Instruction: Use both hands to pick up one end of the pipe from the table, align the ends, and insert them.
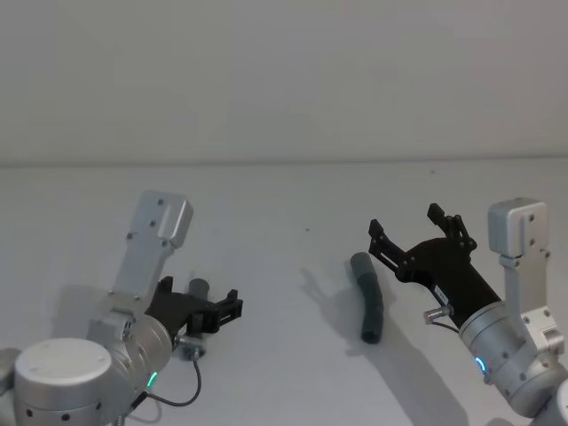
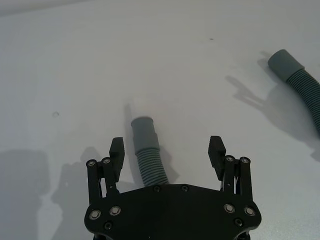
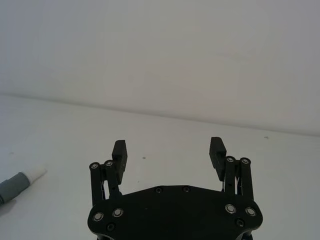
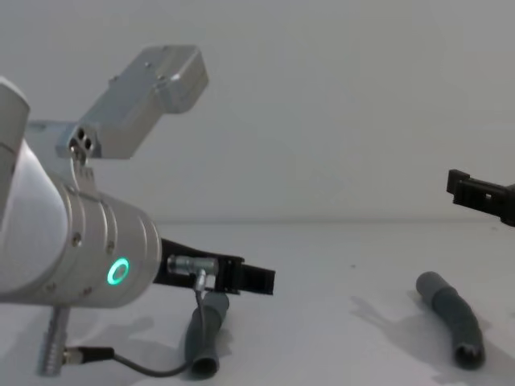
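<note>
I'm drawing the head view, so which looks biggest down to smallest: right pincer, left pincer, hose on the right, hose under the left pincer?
1. Right pincer, spread open.
2. Left pincer and right hose: about alike, so no ranking.
3. Left hose: mostly hidden, just its cuff peeks out.

Head view looks down; chest view across; both share the table.

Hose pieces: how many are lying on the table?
2. One hose piece lies below the left claw; the other hose piece lies left of the right claw.
</note>
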